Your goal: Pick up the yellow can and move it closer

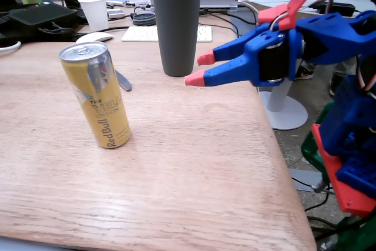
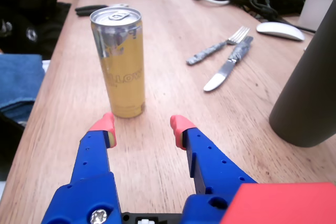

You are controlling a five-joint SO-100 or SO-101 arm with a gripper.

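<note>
Blue claw (image 2: 142,124) with red tips partly open, gripping nothing. Just ahead, upright on the bench (image 2: 173,51), yellow can (image 2: 119,59) reading "Red Bull"; further lettering partly hidden.

The slim yellow-gold aluminium drink can (image 1: 97,94) with a silver top carries red "RedBull" lettering running up its side in the fixed view, near its base. Above that, pale letters read "THE", then a partly legible "YELLOW", then "EDITION". In the wrist view the same can (image 2: 119,61) shows "LLOW" across its yellow face. No other text is legible.
</note>
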